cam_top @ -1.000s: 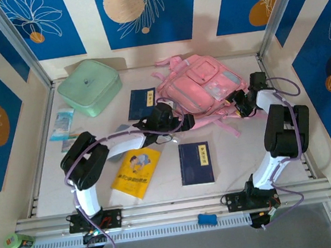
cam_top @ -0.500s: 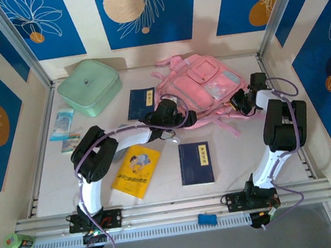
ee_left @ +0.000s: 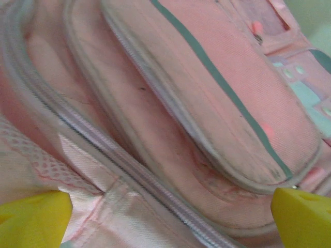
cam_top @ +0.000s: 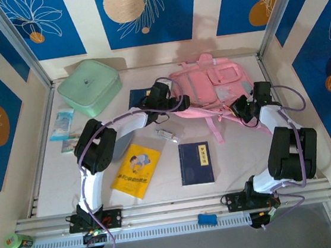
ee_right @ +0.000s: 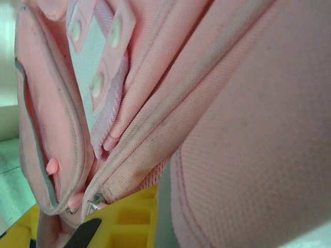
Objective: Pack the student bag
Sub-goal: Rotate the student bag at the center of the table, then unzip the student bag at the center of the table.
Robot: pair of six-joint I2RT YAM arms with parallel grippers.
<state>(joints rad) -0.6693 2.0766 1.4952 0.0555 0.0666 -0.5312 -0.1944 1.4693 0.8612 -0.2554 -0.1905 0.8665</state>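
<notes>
The bag (cam_top: pixel 209 83) lies at the back of the table (cam_top: pixel 236 164), right of centre. The risk: the thin pinch slips off the soft fabric, or the whole bag drags — nothing pins it down. The right gripper (cam_top: pixel 240 108) is closed tight on the bag's right edge, by a zip. The left gripper (cam_top: pixel 175 103) hangs wide over its left side — fingertips (ee_left: pixel 33 219) straddling a zip seam.
</notes>
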